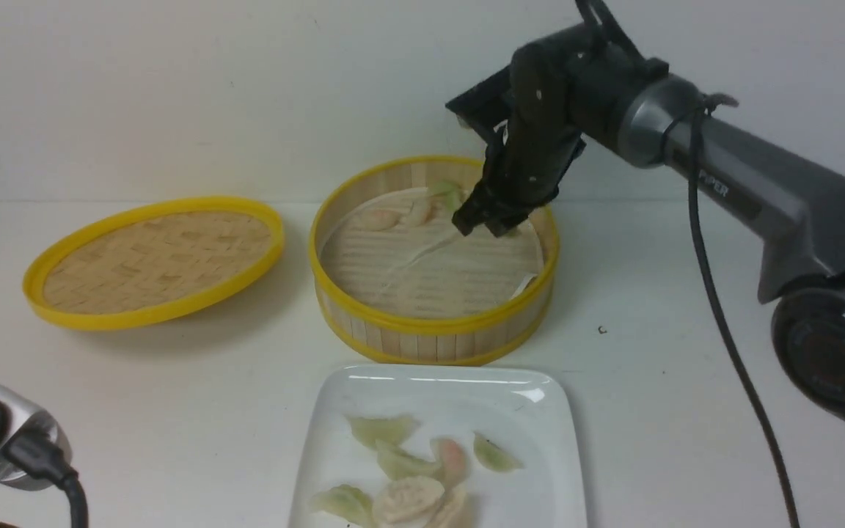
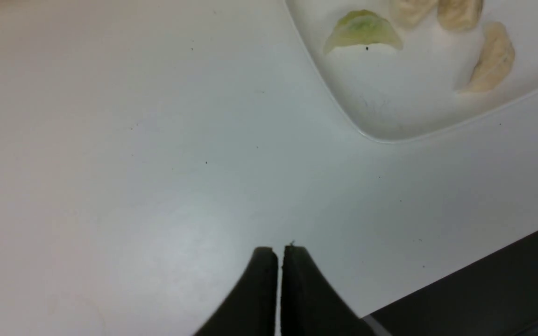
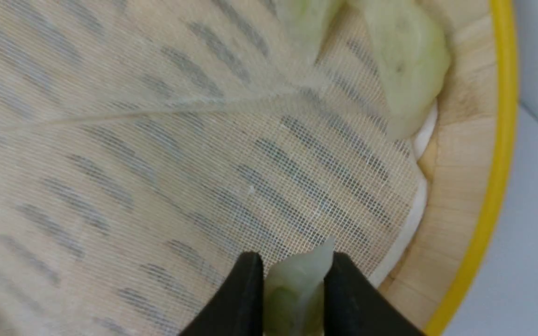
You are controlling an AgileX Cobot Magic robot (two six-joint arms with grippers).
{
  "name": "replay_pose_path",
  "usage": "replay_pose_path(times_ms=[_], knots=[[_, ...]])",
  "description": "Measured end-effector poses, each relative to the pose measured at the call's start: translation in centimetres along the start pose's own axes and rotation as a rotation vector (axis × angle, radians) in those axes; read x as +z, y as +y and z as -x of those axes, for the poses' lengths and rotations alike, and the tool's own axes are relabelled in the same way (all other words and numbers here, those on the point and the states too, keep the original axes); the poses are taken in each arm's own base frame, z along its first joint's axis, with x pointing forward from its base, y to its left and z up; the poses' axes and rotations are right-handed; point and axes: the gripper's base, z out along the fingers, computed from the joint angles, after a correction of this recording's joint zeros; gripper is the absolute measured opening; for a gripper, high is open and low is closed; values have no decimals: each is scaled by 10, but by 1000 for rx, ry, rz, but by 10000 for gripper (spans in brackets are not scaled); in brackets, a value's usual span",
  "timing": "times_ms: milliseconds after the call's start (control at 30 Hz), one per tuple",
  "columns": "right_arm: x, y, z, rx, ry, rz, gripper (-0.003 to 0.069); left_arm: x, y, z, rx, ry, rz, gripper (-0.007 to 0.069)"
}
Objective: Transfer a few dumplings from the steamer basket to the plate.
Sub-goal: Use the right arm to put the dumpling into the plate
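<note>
Over the far right part of the steamer basket (image 1: pixel 433 334), the right gripper (image 1: pixel 483 224) points down inside the yellow rim. Its two black fingers (image 3: pixel 245 289) are pinched on a green dumpling (image 3: pixel 297 284), whose pale tip sticks out between them. Whether that piece is lifted clear of the white liner (image 1: pixel 422 271) cannot be told. Against the far wall of the basket lie a few more dumplings (image 1: pixel 420 213), two pinkish and at least one green, while the rest of the liner is bare and creased across the middle. Just in front of the basket, at the near edge of the table (image 1: pixel 173 411), sits the white square plate (image 1: pixel 437 385). A loose cluster of about seven green, pink and whitish pieces (image 1: pixel 408 499) lies on it, some touching or overlapping. To the left of the basket, well apart from the plate, the shallow woven lid (image 1: pixel 155 260) lies with its inside facing up, tilted slightly. The left gripper (image 2: pixel 278 254) is raised at the near left, above bare table beside a corner of the plate. Its fingers are pressed together with only a thin slit between them and nothing held.
</note>
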Motion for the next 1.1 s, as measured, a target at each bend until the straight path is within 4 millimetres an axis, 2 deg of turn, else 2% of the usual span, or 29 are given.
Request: replay_pose_path(times_ms=[100, 133, 167, 200, 233, 300, 333, 367, 433, 467, 533, 567, 633, 667, 733, 767, 833, 867, 967, 1033, 1100], knots=[[-48, 3, 14, 27, -107, 18, 146, 0, 0, 0, 0, 0, 0, -6], [-76, 5, 18, 46, -159, 41, 146, 0, 0, 0, 1, 0, 2, -6], [-94, 7, 18, 62, -190, 66, 146, 0, 0, 0, 1, 0, 3, -6], [-98, 8, 18, 64, -196, 72, 146, 0, 0, 0, 1, 0, 3, -6], [-119, 15, 15, 80, -218, 119, 146, 0, 0, 0, 1, 0, 3, -6], [-142, 31, 3, 85, -210, 197, 146, 0, 0, 0, 1, 0, 3, -6], [-143, 33, 2, 84, -207, 204, 146, 0, 0, 0, 1, 0, 3, -6], [-150, 49, -11, 71, -167, 250, 146, 0, 0, 0, 1, 0, 3, -6], [-146, 75, -34, 39, -77, 303, 146, 0, 0, 0, 1, 0, 3, -6], [-135, 90, -52, 17, 4, 326, 146, 0, 0, 0, 0, 0, 3, -6], [-117, 108, -72, -8, 105, 349, 146, 0, 0, 0, -1, 0, 3, -6], [-99, 120, -87, -22, 169, 358, 146, 0, 0, 0, -2, 0, 3, -6], [-80, 128, -99, -26, 210, 358, 146, 0, 0, 0, -2, 0, 3, -6], [-76, 129, -101, -24, 216, 356, 146, 0, 0, 0, -2, 0, 3, -6], [-50, 130, -107, -23, 233, 332, 160, 0, 0, 0, -2, 0, 3, -6], [-45, 131, -108, -22, 236, 327, 167, 0, 0, 0, -2, 0, 3, -6], [-27, 128, -107, -1, 213, 292, 229, 0, 0, 0, -2, 0, 3, -6], [-26, 128, -107, 1, 210, 290, 229, 0, 0, 0, -2, 0, 3, -6], [-12, 122, -105, 48, 184, 251, 354, 0, 0, 0, -2, 0, 3, -6], [-11, 119, -104, 44, 177, 222, 424, 0, 0, 0, -2, 0, 3, -6], [-17, 117, -101, 36, 185, 214, 459, 0, 0, 0, -2, 0, 3, -6]])
